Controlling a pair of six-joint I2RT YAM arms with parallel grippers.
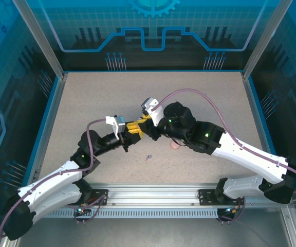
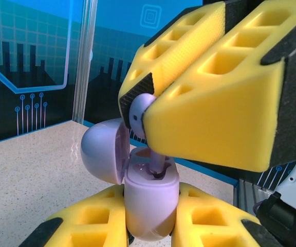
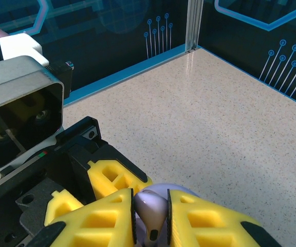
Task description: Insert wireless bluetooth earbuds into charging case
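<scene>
Mostly hidden between yellow foam pads, the lavender stemmed earbud [image 2: 136, 110] shows just its rounded head and a little of its stem. The stem's tip dips into a socket of the lavender egg-shaped plastic charging case [image 2: 150, 198]; how deep it sits cannot be told. The case's domed lid [image 2: 102, 152] stands swung open to the left, and the bottom of the case shows just inside the lower edge of the left wrist view.

The left gripper [image 2: 150, 226] is clamped on the case body, holding it upright. The right gripper [image 3: 151, 224] is pinched narrow on the earbud, slanting down from above.

From overhead, both arms reach in from the near edge of the speckled beige table [image 1: 86, 98] with bent elbows, and their claws meet above its centre. A second tiny lavender earbud [image 1: 149, 157] lies loose on the table, closer to the near edge. A small pink object [image 1: 174, 146] is half covered by the right arm; what it is cannot be told.
</scene>
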